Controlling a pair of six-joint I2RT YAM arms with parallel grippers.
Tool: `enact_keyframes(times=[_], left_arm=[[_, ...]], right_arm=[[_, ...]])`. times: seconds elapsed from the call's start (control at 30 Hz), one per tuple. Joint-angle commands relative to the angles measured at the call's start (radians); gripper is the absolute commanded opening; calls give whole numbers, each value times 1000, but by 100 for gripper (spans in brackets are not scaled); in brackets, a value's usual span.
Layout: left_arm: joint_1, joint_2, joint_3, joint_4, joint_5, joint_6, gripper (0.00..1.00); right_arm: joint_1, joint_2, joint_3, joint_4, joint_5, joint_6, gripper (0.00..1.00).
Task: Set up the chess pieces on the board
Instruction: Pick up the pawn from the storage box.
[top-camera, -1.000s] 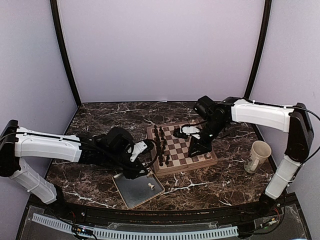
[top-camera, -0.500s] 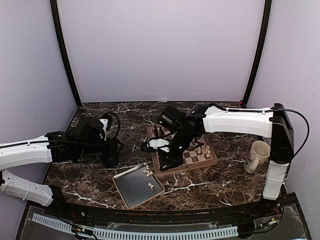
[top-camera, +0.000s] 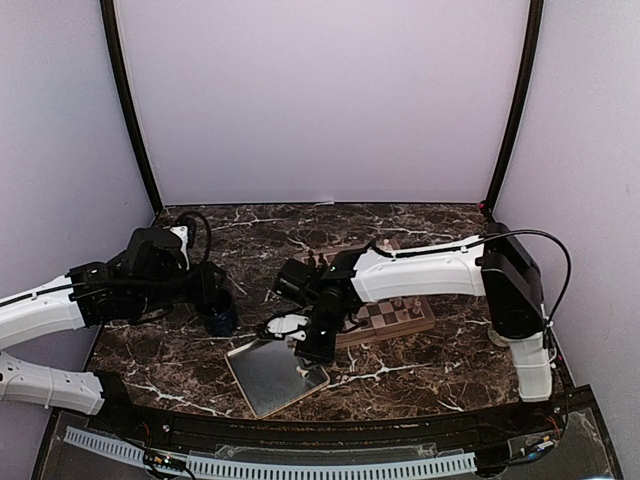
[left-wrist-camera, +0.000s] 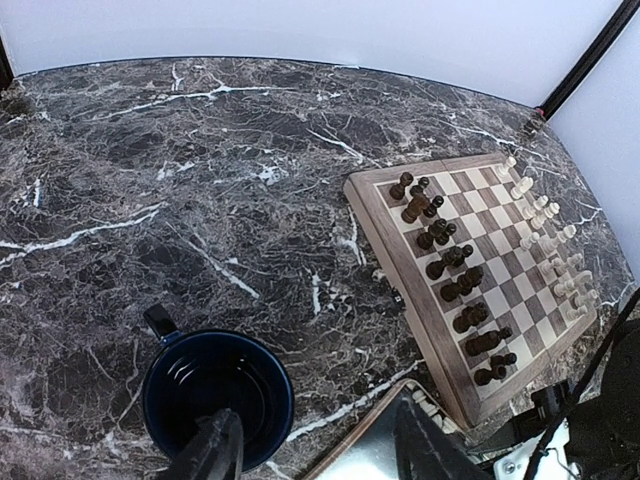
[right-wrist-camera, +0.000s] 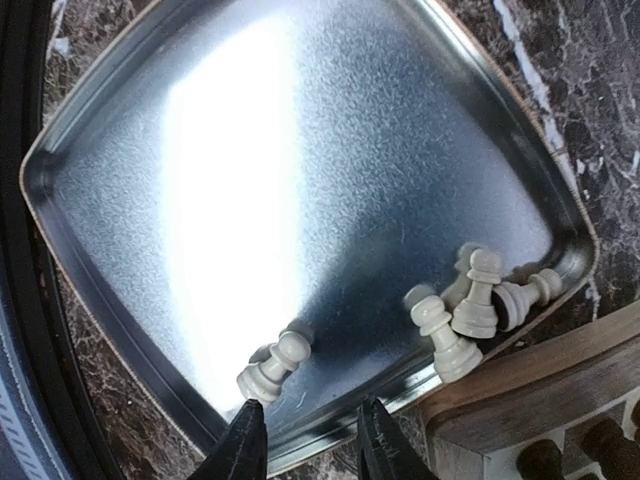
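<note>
Listing by size, largest first.

Marble table (top-camera: 420, 225): carrying everything below.

Board (left-wrist-camera: 480, 275): lying flat right of centre, one corner just beside the metal tray, making for short carries from tray to squares. Largely covered by the right arm in the overhead view; seen whole from the left wrist.

Metal tray (right-wrist-camera: 250, 150): parked near the front edge between the two arms, serving as holding pen for pieces not yet placed; rimmed, so keeping round bases in.

Blue mug (left-wrist-camera: 215, 395): standing upright left of the tray, apparently empty, close under the left gripper; no evident part in the task.

Left gripper (left-wrist-camera: 320, 455): fingers half open, nothing between them; hanging by the mug and off the tray, judged to be keeping out of the other arm's way.

Right gripper (right-wrist-camera: 312, 445): lowered over the tray's edge, fingers parted, nothing caught between; aimed near the lone pawn (right-wrist-camera: 272, 365), seemingly on its side; judged to be lining up a pick.

Dark pieces (left-wrist-camera: 450, 265): ranked in two files along one side of the board, already set.

Chess pieces (left-wrist-camera: 545, 225), cream: most standing along the opposite side, mirroring the dark ones; a cluster of pawns (right-wrist-camera: 470, 305) gathered in the tray corner nearest the board, some upright, some toppled. Placement judged well advanced, not finished.
</note>
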Motion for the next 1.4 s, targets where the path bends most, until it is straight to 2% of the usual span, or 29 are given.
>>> enact_keyframes(times=[0.0, 0.4, 0.7, 1.07, 1.2, 1.37], left_arm=[[5, 9, -21, 3, -2, -15, 54], [5, 24, -30, 22, 28, -18, 53], [4, 42, -23, 22, 45, -13, 53], [5, 81, -23, 56, 87, 18, 53], [6, 118, -22, 104, 137, 47, 53], [17, 175, -12, 204, 252, 53, 53]], right_arm=[[29, 31, 40, -6, 38, 23, 33], [55, 65, 53, -11, 68, 34, 38], [69, 79, 23, -13, 169, 28, 38], [66, 39, 11, -11, 179, 11, 17], [31, -52, -16, 28, 110, -10, 13], [-77, -219, -106, 109, -108, -43, 12]])
